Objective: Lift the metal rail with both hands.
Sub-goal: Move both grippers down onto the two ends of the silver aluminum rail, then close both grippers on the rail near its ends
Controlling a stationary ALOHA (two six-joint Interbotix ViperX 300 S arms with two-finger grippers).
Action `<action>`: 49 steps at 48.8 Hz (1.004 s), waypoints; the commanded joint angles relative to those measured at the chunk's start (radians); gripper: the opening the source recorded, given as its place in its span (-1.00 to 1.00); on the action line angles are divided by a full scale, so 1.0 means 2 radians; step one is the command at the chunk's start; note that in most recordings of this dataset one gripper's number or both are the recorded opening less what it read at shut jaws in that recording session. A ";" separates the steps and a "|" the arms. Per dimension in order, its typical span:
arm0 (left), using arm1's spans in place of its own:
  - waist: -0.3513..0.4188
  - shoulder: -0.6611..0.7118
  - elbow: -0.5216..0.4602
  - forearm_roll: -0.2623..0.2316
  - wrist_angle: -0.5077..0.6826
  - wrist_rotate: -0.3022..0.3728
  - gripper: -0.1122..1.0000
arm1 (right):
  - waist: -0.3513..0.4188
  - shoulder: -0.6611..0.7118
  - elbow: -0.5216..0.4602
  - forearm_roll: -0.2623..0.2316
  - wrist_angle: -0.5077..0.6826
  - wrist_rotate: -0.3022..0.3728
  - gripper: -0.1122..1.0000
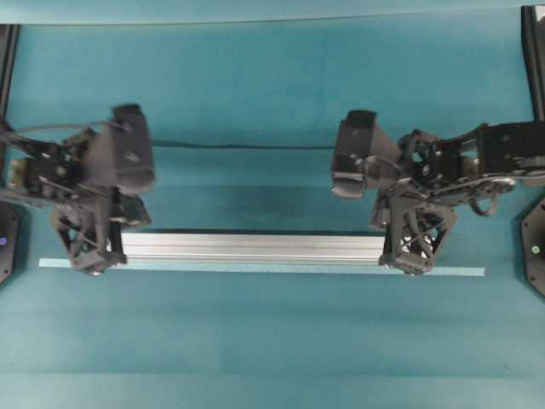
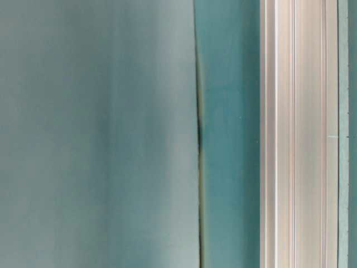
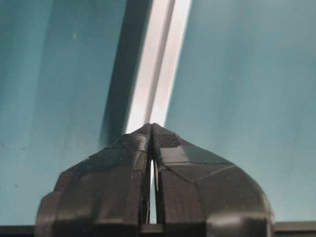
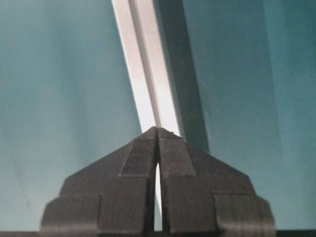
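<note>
Rail lay flat on teal table, running L–R across middle of overhead view, long edge just beside pale tape strip on near side. Looked lined up w/ tape as start mark, prob. Grooves ran lengthwise; table-level view showed it close-up as silver band, tape edge beside it.

L gripper sat over rail's left end, R gripper over right end. One per end, likely so bar could come up level w/o tipping. Both pointed down at bar.

L wrist view: fingers pressed together, only hairline slit between, nothing gripped; rail stretched away past tips. R wrist view: same, fingers fully closed, tips meeting, empty; rail ran off ahead. Couldn't tell if tips touched metal or hovered just above.

Judged: approach stage only, lift not begun, rail not yet off table. Closed jaws can't take bar as is; would need opening wide enough to straddle it, then closing on both ends together. Risk: uneven grip → one end slipping, bar tilting.
</note>
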 commanded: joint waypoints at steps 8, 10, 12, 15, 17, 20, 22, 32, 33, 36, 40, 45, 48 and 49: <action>-0.008 0.018 -0.020 0.003 -0.005 0.039 -0.82 | -0.004 0.017 -0.003 -0.004 0.001 -0.027 -0.80; -0.008 0.018 -0.020 0.004 -0.007 0.044 -0.82 | -0.005 0.018 0.000 -0.005 -0.001 -0.031 -0.80; -0.008 0.016 -0.019 0.003 -0.008 0.048 -0.82 | -0.005 0.019 0.002 -0.005 -0.001 -0.036 -0.80; -0.008 0.016 -0.017 0.003 -0.008 0.054 -0.82 | -0.007 0.021 0.005 -0.006 0.000 -0.045 -0.80; -0.008 0.016 -0.016 0.004 -0.009 0.059 -0.81 | -0.008 0.023 0.008 -0.006 -0.002 -0.051 -0.80; -0.008 0.015 -0.015 0.003 -0.011 0.065 -0.77 | -0.008 0.023 0.013 -0.006 -0.009 -0.058 -0.79; -0.008 0.016 -0.015 0.003 -0.012 0.068 -0.70 | -0.008 0.024 0.016 -0.006 -0.015 -0.061 -0.78; -0.011 0.018 -0.014 0.004 -0.015 0.067 0.11 | -0.008 0.025 0.021 0.002 -0.041 -0.063 -0.40; -0.011 0.019 -0.013 0.003 -0.016 0.067 0.22 | -0.008 0.025 0.021 0.005 -0.041 -0.062 -0.30; -0.012 0.020 -0.012 0.003 -0.021 0.065 0.58 | -0.008 0.027 0.021 0.012 -0.041 -0.058 0.00; -0.015 0.025 -0.012 0.004 -0.025 0.068 0.89 | -0.005 0.032 0.023 0.015 -0.042 -0.057 0.47; -0.015 0.032 -0.012 0.004 -0.034 0.067 0.93 | -0.001 0.038 0.022 0.003 -0.044 -0.056 0.85; -0.015 0.035 -0.011 0.003 -0.038 0.067 0.93 | 0.003 0.041 0.021 -0.005 -0.043 -0.054 0.93; -0.015 0.036 -0.011 0.004 -0.040 0.067 0.94 | 0.004 0.042 0.020 -0.008 -0.043 -0.053 0.93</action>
